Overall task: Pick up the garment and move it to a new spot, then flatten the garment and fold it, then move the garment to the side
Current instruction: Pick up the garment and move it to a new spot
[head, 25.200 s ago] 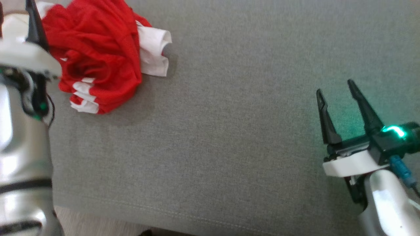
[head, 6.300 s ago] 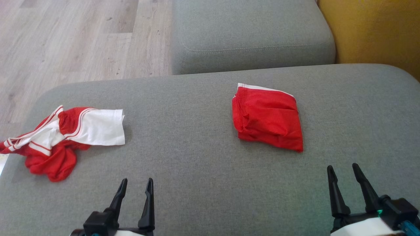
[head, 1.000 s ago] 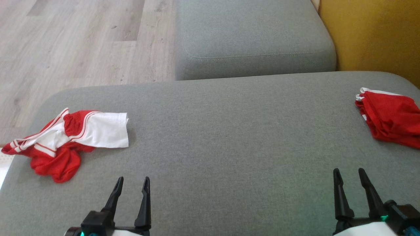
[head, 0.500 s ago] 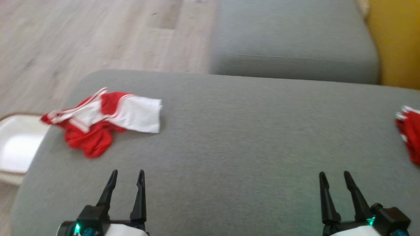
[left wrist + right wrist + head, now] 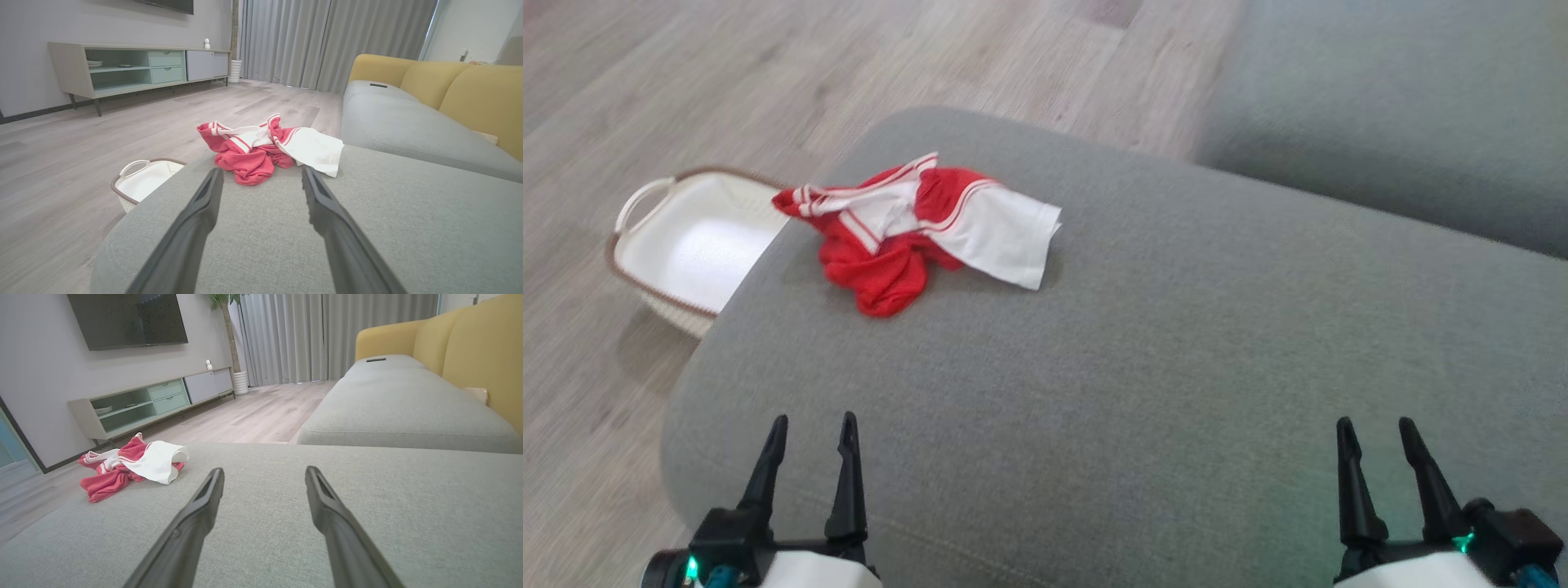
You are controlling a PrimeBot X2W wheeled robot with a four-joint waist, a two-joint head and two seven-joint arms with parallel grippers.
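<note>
Garment (image 5: 907, 237) crumpled on grey cushion (image 5: 1176, 367), upper left of frame.
Just ahead of left gripper (image 5: 814, 416), well apart from right gripper (image 5: 1374, 421); both spread wide, empty.

We're in a home here, a living room, no question. A grey sofa (image 5: 408, 408) with yellow back cushions (image 5: 482, 347) runs off at two o'clock in the right wrist view. There's a flat television (image 5: 126, 318) on the wall at ten o'clock, with a long low cabinet (image 5: 151, 404) under it. Floor-length grey curtains (image 5: 306, 335) hang at twelve, and a white laundry basket (image 5: 703, 253) sits on the pale wood floor (image 5: 645, 82) beside the sofa.
</note>
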